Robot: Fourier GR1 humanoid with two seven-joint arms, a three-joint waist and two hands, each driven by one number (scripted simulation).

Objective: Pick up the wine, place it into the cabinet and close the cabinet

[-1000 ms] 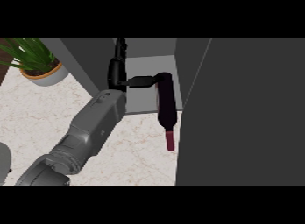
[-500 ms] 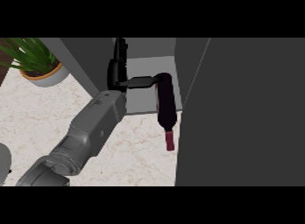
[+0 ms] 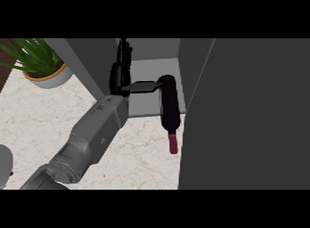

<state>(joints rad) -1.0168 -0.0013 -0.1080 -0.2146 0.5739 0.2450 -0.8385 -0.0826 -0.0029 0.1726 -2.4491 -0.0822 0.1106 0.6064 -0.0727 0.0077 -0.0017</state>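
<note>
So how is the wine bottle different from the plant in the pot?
The wine bottle is long, thin and dark, with a reddish neck end; the potted plant is short and round, with green leaves spreading out. The bottle lies tilted at the cabinet opening; the plant stands upright at the counter's far left. The left hand reaches to the bottle; nothing touches the plant. Both are near the counter's back.

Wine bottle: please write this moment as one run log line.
wine bottle: lying half in cabinet | left robot hand: touching bottle | door: open
</note>
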